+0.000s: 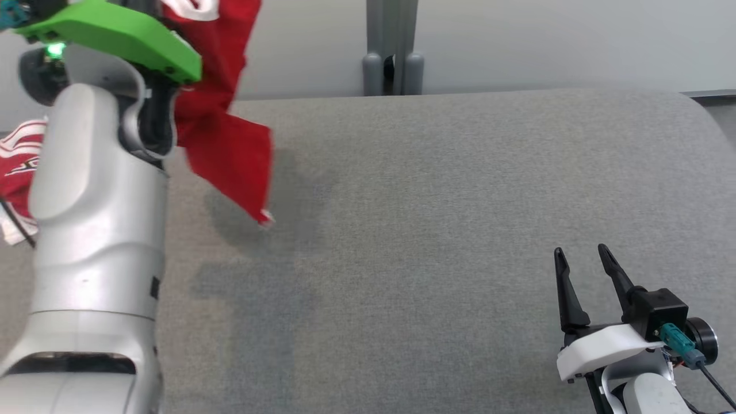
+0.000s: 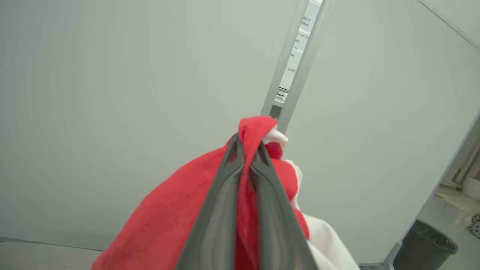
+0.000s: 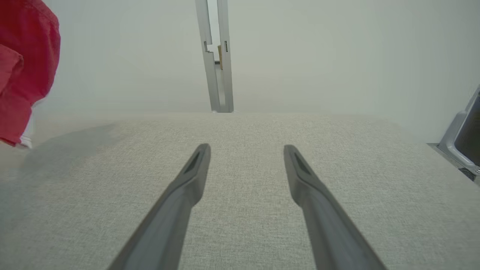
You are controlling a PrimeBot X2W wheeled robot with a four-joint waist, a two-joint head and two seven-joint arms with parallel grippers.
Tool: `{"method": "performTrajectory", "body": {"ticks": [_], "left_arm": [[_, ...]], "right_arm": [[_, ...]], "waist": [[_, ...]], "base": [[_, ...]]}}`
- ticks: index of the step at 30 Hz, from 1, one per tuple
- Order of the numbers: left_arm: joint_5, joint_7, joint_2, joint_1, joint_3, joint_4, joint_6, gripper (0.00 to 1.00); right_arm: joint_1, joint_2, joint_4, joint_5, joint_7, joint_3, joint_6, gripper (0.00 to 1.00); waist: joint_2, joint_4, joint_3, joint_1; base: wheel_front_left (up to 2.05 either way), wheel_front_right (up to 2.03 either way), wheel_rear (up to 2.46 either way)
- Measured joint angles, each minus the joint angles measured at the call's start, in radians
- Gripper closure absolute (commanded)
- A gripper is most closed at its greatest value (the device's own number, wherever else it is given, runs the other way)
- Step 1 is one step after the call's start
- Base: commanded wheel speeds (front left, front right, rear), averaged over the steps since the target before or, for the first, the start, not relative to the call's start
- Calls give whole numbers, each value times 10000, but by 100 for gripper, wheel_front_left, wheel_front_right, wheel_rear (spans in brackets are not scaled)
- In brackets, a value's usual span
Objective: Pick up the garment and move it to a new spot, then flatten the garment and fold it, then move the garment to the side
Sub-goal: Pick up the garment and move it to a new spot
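Status as I read it from the console: the pick-up is done, and the carry to a new spot is the step in hand. Flattening, folding and the final move to the side are all outstanding. The left gripper (image 2: 248, 144) has its fingers pressed together on a bunched ridge of the garment (image 1: 227, 144), red cloth with white trim, and holds it aloft. In the head view the garment hangs at about 10 to 11 o'clock, beside my pale left forearm (image 1: 98, 201). Its long axis runs close to vertical, from the pinch at 12 o'clock down to a free corner that points toward 5 o'clock. That corner sits low over the grey table (image 1: 437, 218); I cannot tell whether it touches. The cloth is crumpled, so I cannot make out which end is collar or hem. The right gripper (image 1: 580, 250) waits at 4 o'clock, fingers spread and holding nothing, well apart from the garment. A red and white heap (image 1: 17, 167) lies at 9 o'clock behind the forearm; whether it belongs to the same garment, I cannot tell.
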Motion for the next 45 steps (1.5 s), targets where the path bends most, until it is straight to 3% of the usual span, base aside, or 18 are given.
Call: {"method": "performTrajectory", "body": {"ticks": [3, 7, 11, 14, 26, 27, 28, 29, 36, 45], "left_arm": [[-516, -209, -497, 443, -142, -527, 21, 100], [-1383, -951, -529, 1488, -1080, -1177, 165, 100], [-2431, -1546, -663, 3245, -3007, -1285, 763, 100], [-2615, -1810, -600, 4079, -3620, -897, 1223, 100], [-2928, -1910, -598, 5987, -3710, -738, 1561, 100], [-2934, -1910, -598, 6043, -3731, -771, 1565, 83], [-2928, -1910, -598, 6050, -3760, -796, 1563, 55], [-2913, -1910, -598, 6050, -3754, -832, 1565, 0], [-2140, -1912, -598, 6056, -3381, -1459, 1476, 0], [73, -1910, -428, 6385, -3103, -1879, 1041, 0]], "right_arm": [[94, -10, 8, 56, -2, -13, 0, 0], [131, -12, 25, 159, -4, 71, 0, 0], [103, -6, 56, 267, -4, 178, 0, 0], [-4, -6, 50, 295, -4, 228, 0, 0], [-157, -6, 127, 290, -4, 132, 0, 0], [-163, -8, 146, 290, -4, 157, 0, 0], [-168, -6, 161, 291, -4, 182, 0, 0], [-168, -4, 171, 293, -4, 201, 0, 0], [-131, -6, 230, 305, -4, 230, 0, 0], [153, -6, 320, 211, -4, 67, 0, 0]], "waist": [[0, -351, -158, 0], [0, -802, -148, 0], [0, -1048, 128, 0], [0, -1140, 432, 0], [0, -1209, 1073, 0], [0, -1161, 1039, 0], [0, -1121, 1010, 0], [0, -1085, 986, 0], [0, -796, 680, 0], [0, -219, -93, 0]], "base": [[0, 0, 0], [0, 0, 0], [0, 0, 0], [0, 0, 0], [0, 0, 0], [0, 0, 0], [0, 0, 0], [0, 0, 0], [0, 0, 0], [0, 0, 0]]}}
